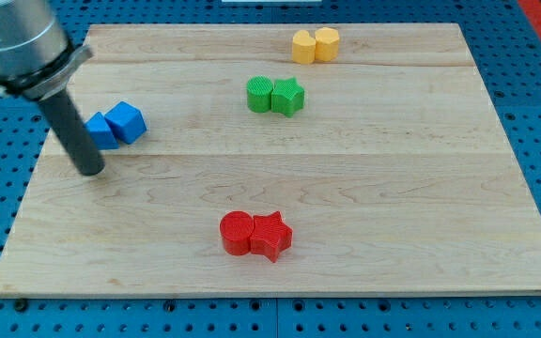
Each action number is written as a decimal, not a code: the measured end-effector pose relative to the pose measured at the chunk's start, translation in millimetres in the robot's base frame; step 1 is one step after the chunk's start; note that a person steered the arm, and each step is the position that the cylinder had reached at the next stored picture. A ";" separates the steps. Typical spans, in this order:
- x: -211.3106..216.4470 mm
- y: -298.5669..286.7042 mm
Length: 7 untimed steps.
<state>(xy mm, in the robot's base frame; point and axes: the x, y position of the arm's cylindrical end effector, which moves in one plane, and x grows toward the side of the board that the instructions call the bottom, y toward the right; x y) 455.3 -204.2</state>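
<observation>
Pale wood board (346, 188) carries four paired blocks; at the view's left our tip (92, 173) rests just below-left of the blue blocks (115, 125), seemingly not touching. We carry no claw. Green (275, 95), yellow (316, 44) and red (255, 235) pairs sit well apart.

Single cam, high oblique frontal view over whole wooden board (346, 188).

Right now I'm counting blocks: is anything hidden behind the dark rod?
Yes: the rod covers the left edge of one blue block, which touches a blue cube. My tip rests below-left of them.
</observation>
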 end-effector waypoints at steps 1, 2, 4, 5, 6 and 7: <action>-22.5 57.0; -53.6 101.0; -152.1 145.0; -163.6 211.8; -154.9 286.3; -112.4 261.0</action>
